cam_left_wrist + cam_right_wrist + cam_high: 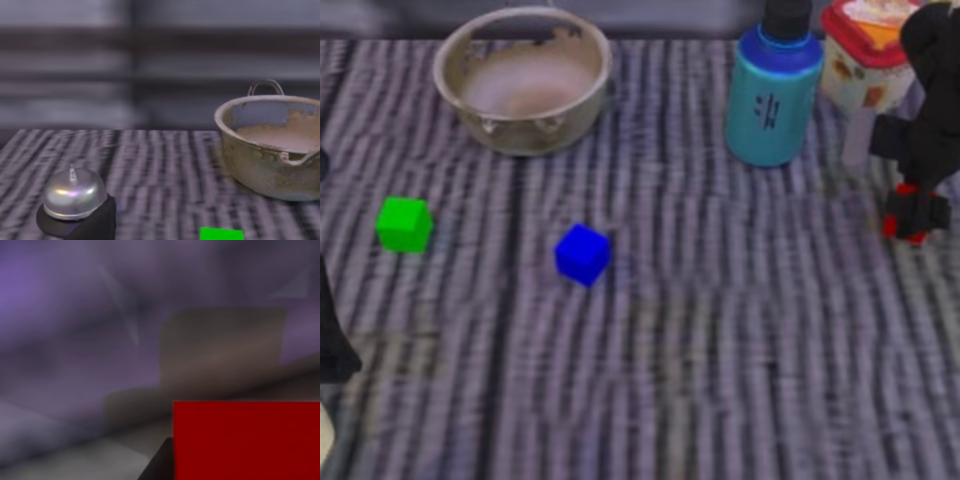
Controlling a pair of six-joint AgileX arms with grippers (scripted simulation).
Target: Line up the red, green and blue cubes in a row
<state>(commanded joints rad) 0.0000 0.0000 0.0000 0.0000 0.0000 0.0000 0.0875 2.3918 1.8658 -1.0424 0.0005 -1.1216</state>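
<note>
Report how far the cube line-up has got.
Done: nothing lined up yet. The green cube sits at the table's left and the blue cube right of it, apart and slightly lower in the top view.
In hand: the right gripper at the right edge is down around the red cube, which fills the lower right of the right wrist view.
Left: bring red over beside blue and green. The left arm is parked at the left edge.
</note>
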